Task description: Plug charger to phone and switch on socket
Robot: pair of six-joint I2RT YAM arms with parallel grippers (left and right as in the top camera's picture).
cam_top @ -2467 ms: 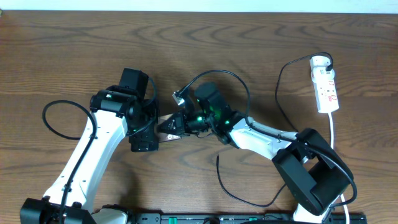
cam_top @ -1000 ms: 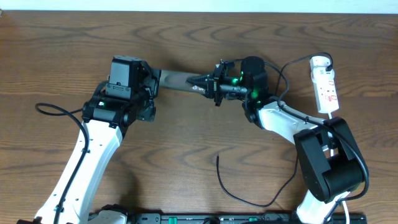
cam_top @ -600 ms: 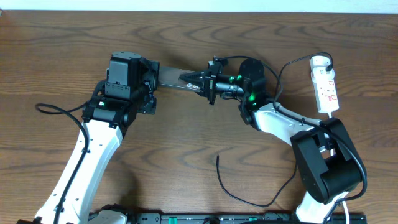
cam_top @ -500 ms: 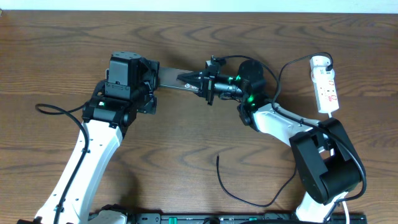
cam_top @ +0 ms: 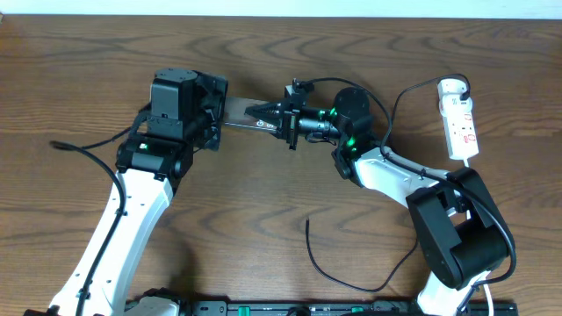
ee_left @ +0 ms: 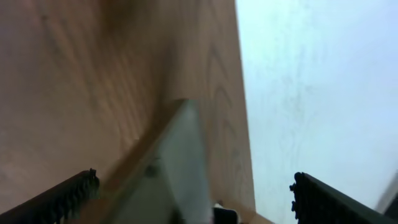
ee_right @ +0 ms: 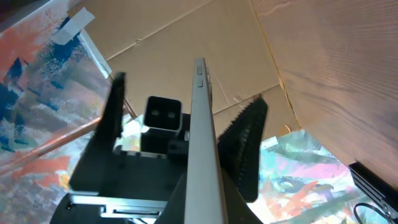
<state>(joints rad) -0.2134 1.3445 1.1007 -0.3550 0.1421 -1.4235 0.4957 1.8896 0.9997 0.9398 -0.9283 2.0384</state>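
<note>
Pinching the phone [cam_top: 239,111] firmly, right tool [cam_top: 256,113] holds it inside the empty, wide-open left tool [cam_top: 219,110], probably for handover.

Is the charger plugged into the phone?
No, the charger lies with its free tip on the table, apart from the phone.

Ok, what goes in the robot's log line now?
right gripper: shut on phone | left gripper: open around phone | charger: tip loose on table | socket: not touched
</note>
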